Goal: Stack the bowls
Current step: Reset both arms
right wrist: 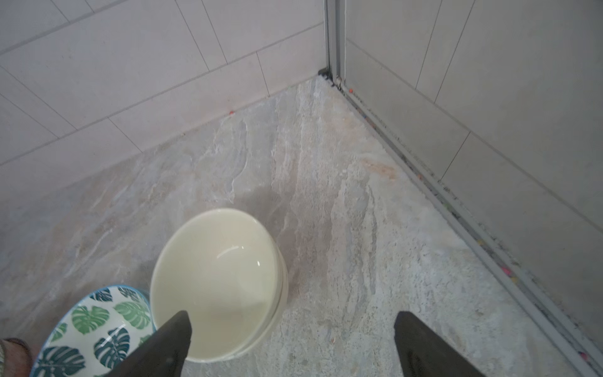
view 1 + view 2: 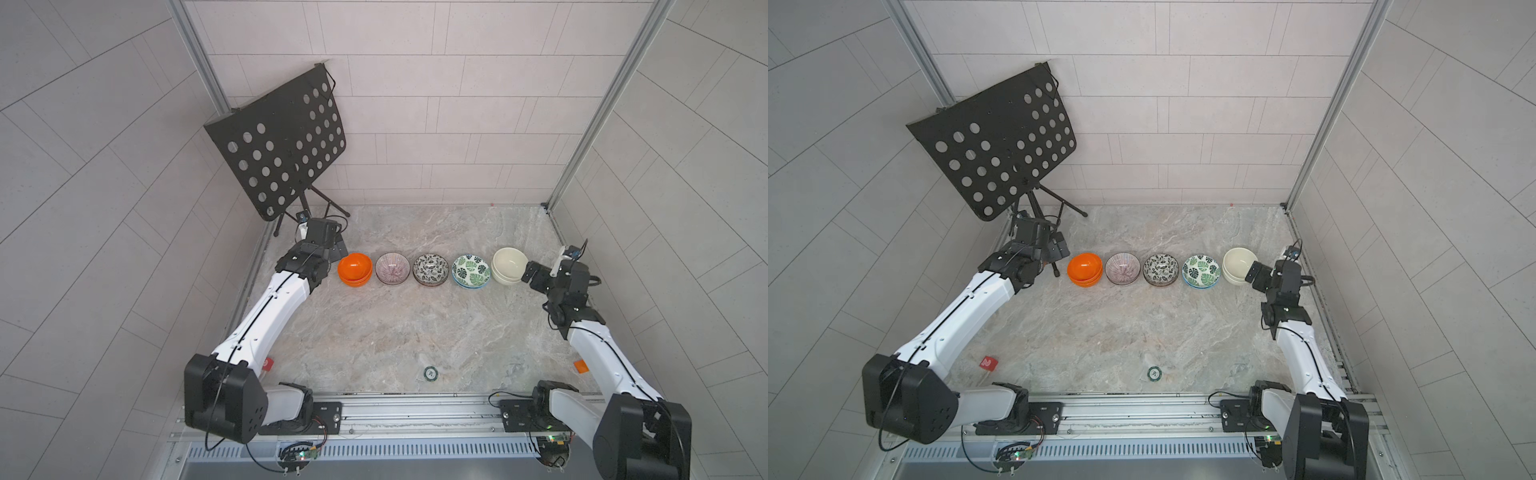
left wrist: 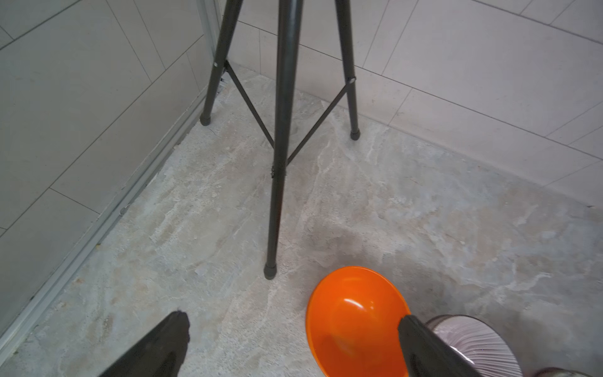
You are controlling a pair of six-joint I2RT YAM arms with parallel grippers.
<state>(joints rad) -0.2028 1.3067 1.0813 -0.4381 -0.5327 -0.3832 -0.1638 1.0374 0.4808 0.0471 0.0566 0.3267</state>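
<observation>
While the left hand [image 3: 292,316] and right hand [image 1: 292,314] gape wide, gripping nothing, the bowls [image 2: 1160,269] sit mouth-up in five nested pairs, a row running side to side across the tabletop [image 2: 395,332]: orange [image 2: 354,268], purple-striped [image 2: 392,269], black-and-white [image 2: 430,270], green-leaf [image 2: 470,271], cream [image 2: 508,266]. Wrist views show fingers [image 3: 424,346] overlapping the orange and cream rims.

Bowls [image 2: 1160,270] in a row on marble tabletop [image 2: 1142,332] (five stacks)

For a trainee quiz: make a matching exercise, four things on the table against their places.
1 plain orange bowl stack
2 cream-white bowl stack
3 black-and-white leaf-print bowl stack
4 flat green-rimmed disc

A row's middle
B by the right gripper
C alone, near the front edge
D by the left gripper

Pairs: 1-D, 2-B, 3-A, 4-C
</observation>
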